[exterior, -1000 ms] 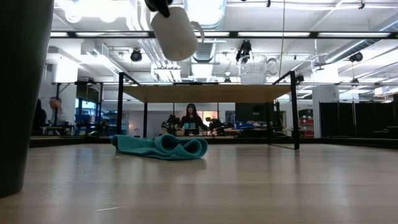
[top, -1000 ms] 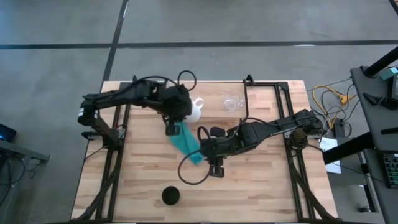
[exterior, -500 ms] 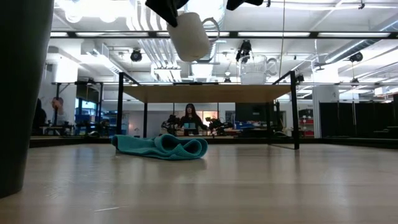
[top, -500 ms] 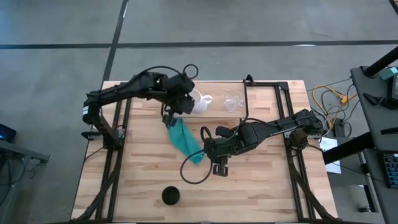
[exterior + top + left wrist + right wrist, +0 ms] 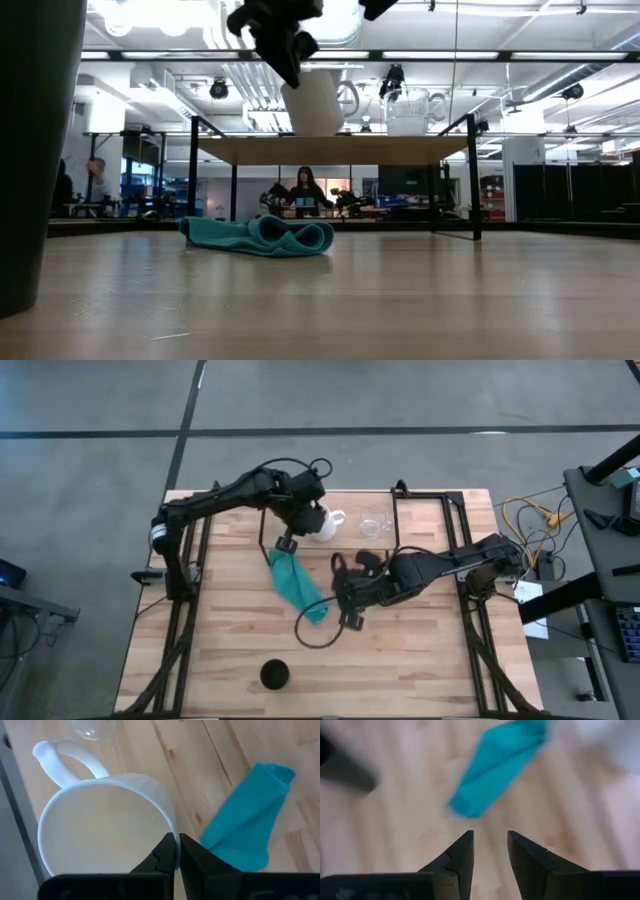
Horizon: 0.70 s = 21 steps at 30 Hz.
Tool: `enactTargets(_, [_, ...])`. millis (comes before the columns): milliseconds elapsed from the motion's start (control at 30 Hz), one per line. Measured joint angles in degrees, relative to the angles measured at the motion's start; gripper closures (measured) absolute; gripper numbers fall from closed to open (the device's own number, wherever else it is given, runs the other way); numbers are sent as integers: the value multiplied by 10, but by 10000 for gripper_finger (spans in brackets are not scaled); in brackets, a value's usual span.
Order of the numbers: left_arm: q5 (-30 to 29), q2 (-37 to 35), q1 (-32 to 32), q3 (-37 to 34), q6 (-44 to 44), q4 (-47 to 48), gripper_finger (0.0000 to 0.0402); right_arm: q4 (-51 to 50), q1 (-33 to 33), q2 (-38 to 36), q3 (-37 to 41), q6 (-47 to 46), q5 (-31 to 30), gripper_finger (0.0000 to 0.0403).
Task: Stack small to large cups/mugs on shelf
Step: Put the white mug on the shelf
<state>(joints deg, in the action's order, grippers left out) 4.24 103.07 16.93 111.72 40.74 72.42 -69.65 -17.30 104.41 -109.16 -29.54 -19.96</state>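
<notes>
Mug up in the air, that's our story right now: we've got the white handled one pinched by its rim in our left gripper, one finger inside the wall and one outside, pressed tight on the ceramic. From the low camera the mug hangs upright just above the shelf, its base looking a touch clear of the board, though we can't be sure of the gap.

What matters for the set-down is the neighbour. The clear glass cup already stands on the shelf, just beside the mug on the side its handle points to, and the wrist camera catches the glass right past that handle. So we judge the drop should go straight down, keeping the handle off the glass.

Our right gripper hovers over the tabletop with fingers spread and nothing between them, the teal cloth lying ahead of it. The black cup waits near the table's front edge, well apart from both arms; our right arm is the nearer one.
</notes>
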Motion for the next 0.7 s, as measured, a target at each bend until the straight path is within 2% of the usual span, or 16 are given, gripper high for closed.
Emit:
enactTargets(67, [1, 9, 1, 0, 20, -1, 402, -8, 0, -8, 0, -49, -50, 298])
enactTargets(133, [2, 11, 2, 0, 42, -4, 402, -6, 1, -14, 0, -71, -71, 304])
enactTargets(300, [3, 15, 5, 1, 79, -4, 402, -3, 0, -20, 0, -73, -74, 311])
enactTargets(700, [4, 15, 12, 44, 77, 1, 401, -3, 1, -20, 0, -69, -116, 312])
